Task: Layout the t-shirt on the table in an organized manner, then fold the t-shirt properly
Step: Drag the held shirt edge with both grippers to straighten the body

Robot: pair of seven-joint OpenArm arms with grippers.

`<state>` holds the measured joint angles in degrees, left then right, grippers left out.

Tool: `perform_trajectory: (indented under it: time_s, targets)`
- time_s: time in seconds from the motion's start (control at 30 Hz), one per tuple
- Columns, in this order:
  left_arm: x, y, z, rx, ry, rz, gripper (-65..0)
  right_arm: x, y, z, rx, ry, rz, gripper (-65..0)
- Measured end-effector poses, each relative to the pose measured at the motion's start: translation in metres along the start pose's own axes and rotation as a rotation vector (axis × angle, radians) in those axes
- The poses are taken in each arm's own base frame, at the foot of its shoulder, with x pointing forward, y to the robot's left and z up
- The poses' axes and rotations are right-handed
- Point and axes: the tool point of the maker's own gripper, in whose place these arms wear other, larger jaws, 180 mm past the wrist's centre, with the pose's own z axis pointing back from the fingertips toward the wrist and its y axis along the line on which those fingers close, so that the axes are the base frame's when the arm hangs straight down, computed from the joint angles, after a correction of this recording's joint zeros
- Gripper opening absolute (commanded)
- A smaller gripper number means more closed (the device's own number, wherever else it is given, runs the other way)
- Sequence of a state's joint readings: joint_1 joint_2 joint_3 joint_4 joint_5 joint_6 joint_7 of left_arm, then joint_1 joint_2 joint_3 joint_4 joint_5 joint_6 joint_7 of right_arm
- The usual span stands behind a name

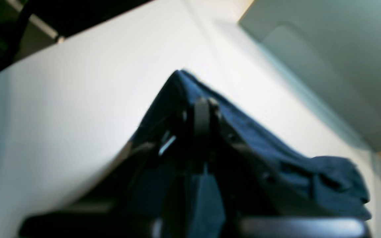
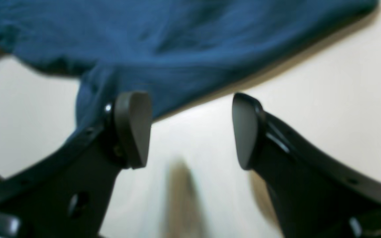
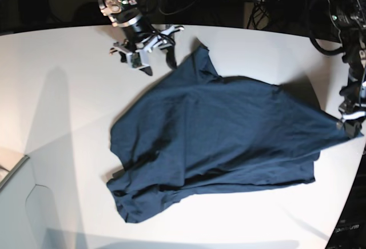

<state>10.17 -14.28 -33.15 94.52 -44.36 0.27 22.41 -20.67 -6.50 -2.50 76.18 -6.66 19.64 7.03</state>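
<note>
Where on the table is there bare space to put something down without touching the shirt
The smooth white tabletop is bare left of the dark navy cotton t-shirt, and along the near edge below its hem. The far edge is crowded by the open right gripper; the left gripper pinches cloth at the right edge.

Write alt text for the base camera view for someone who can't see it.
A dark navy t-shirt lies rumpled across a white table. The left gripper pinches one corner at the table's right edge, while the right gripper, open, hovers near the shirt's far corner.

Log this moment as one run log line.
stage: layout | left pincer: shut on t-shirt corner | right pincer: open, empty, beside shirt edge | shirt: rumpled on table
</note>
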Motion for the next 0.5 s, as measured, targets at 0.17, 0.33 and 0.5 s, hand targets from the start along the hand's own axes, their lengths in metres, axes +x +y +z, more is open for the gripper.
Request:
perform_trajectory:
  time_s: [0.17,0.33,0.5]
  targets:
    - [-0.001,0.011,0.006,0.024,0.001,-0.002,-64.9,-0.006,-0.004,-0.021,0.008,0.016,-0.013,-25.8]
    - [-0.008,0.029,0.017,0.066,0.021,-0.013,-64.9,-0.001,-0.003,-0.028,0.015,0.006,-0.017,-26.1]
    - [-0.016,0.037,0.024,0.083,0.046,-0.024,-64.9,0.014,0.0,-0.046,0.028,-0.009,-0.013,-32.8]
